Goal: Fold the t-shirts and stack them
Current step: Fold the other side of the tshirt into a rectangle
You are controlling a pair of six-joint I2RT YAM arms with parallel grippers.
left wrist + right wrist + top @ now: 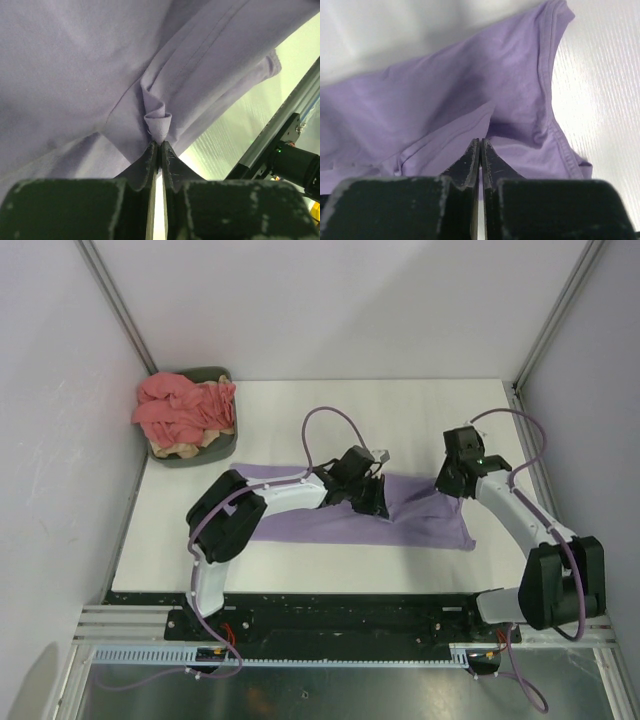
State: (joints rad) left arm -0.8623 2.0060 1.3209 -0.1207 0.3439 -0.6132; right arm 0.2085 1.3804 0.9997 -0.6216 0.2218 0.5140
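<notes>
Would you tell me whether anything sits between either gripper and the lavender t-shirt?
Nothing visible does. The left gripper is shut on a fold of the lavender t-shirt, and the right gripper is shut on nothing above it; the bin of other shirts sits apart at the far left corner.

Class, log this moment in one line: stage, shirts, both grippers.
stage: folding lavender cloth t-shirt | left gripper: shut on it | right gripper: shut, empty, above it | salmon-pink cloth shirts: heaped in dark grey-green bin

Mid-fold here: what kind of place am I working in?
Probably a lab robot cell, not a home: a white table boxed in by plain panels and aluminium posts, left arm and right arm bolted to a rail at its near edge, a bin of t-shirts, one lavender t-shirt spread out.
</notes>
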